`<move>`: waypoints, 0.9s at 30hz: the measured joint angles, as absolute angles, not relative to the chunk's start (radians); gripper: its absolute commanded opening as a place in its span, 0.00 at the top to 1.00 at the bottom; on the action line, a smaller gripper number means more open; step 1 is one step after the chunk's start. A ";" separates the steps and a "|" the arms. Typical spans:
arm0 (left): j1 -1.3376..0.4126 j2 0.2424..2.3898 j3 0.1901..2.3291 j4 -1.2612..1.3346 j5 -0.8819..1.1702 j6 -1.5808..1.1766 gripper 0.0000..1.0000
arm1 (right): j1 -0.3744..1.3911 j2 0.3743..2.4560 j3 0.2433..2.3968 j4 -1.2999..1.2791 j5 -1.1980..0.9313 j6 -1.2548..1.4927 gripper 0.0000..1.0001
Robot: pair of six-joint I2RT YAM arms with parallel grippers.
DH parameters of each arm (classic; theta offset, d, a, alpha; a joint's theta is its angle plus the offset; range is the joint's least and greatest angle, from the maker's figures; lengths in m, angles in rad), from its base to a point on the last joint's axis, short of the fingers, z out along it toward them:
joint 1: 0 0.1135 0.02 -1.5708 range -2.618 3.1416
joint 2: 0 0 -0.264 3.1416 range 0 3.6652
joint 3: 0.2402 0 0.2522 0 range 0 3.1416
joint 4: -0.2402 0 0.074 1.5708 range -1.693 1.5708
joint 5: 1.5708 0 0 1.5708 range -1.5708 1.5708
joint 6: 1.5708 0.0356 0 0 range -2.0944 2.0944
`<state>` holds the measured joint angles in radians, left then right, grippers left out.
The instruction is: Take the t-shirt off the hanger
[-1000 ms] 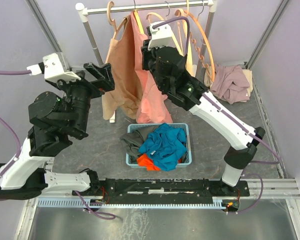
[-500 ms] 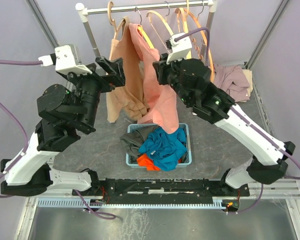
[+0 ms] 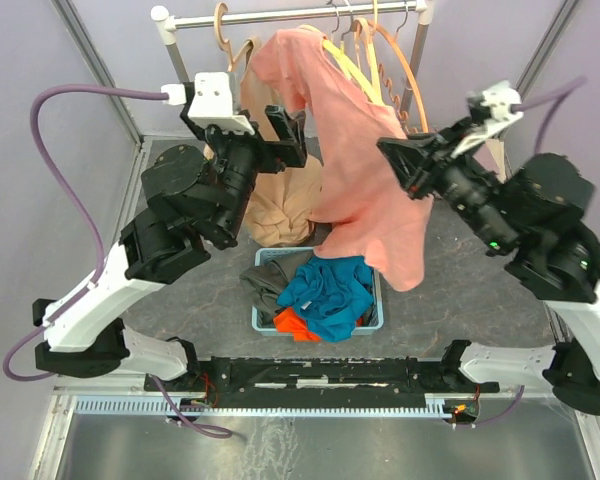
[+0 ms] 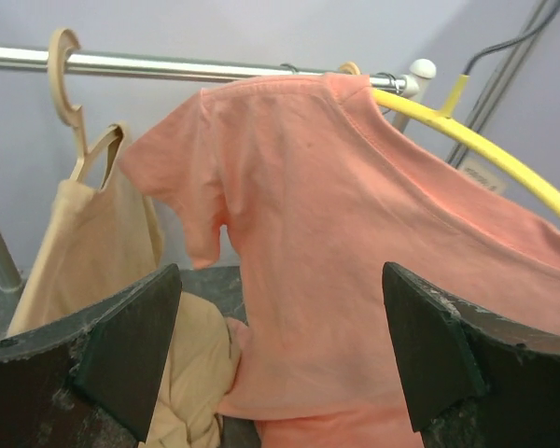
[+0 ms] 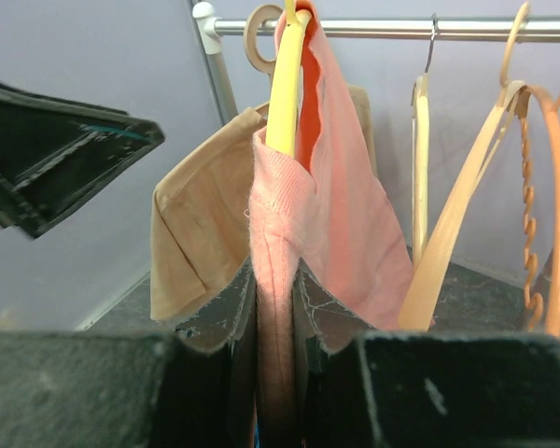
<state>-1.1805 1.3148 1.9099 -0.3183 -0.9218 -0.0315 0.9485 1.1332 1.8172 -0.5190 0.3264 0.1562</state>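
Note:
A pink t-shirt [image 3: 365, 170] hangs over a yellow hanger [image 3: 342, 58] on the rail [image 3: 280, 14]. It is stretched out to the right, with its loose end drooping above the basket. My right gripper [image 3: 388, 150] is shut on a bunched edge of the t-shirt [image 5: 331, 215]; in the right wrist view the jaws [image 5: 275, 289] pinch the fabric just below the yellow hanger [image 5: 285, 84]. My left gripper [image 3: 280, 135] is open beside the shirt's left shoulder. In the left wrist view its jaws [image 4: 278, 289] stand wide, with the t-shirt [image 4: 336, 205] and yellow hanger [image 4: 467, 140] a little beyond them.
A tan garment [image 3: 280, 205] hangs on a wooden hanger left of the t-shirt. Several bare wooden hangers [image 3: 405, 70] hang on the rail's right end. A blue basket [image 3: 377, 290] of clothes sits on the floor below. Walls close in on both sides.
My right arm has swung right and toward the near side, drawing the t-shirt out along the hanger. My left arm has risen and moved right, up to the shirt's shoulder.

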 measured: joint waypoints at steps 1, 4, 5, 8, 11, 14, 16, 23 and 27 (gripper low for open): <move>-1.180 1.326 1.922 -0.317 -0.909 -0.017 0.06 | 0.949 1.114 1.817 -0.527 0.318 0.156 0.99; -1.179 1.360 1.974 -0.309 -0.869 0.025 0.05 | 0.949 1.065 1.819 -0.562 0.303 0.156 0.99; -1.178 1.369 1.989 -0.304 -0.855 0.037 0.05 | 0.949 1.055 1.821 -0.573 0.300 0.156 0.99; -1.172 1.386 2.032 -0.296 -0.802 0.070 0.03 | 0.949 1.034 1.828 -0.610 0.290 0.155 0.99; -1.166 1.395 2.064 -0.286 -0.747 0.075 0.02 | 0.949 1.023 1.830 -0.641 0.288 0.155 0.99; -1.161 1.421 2.123 -0.290 -0.684 0.075 0.02 | 0.949 1.020 1.831 -0.675 0.288 0.155 0.99; -1.160 1.433 2.146 -0.291 -0.654 0.075 0.02 | 0.949 1.020 1.831 -0.685 0.288 0.155 0.99; -1.146 1.468 2.144 -0.327 -0.617 0.041 0.03 | 0.949 1.009 1.831 -0.704 0.287 0.147 0.99; -1.133 1.482 2.118 -0.345 -0.617 -0.008 0.03 | 0.949 0.996 1.831 -0.718 0.282 0.139 0.99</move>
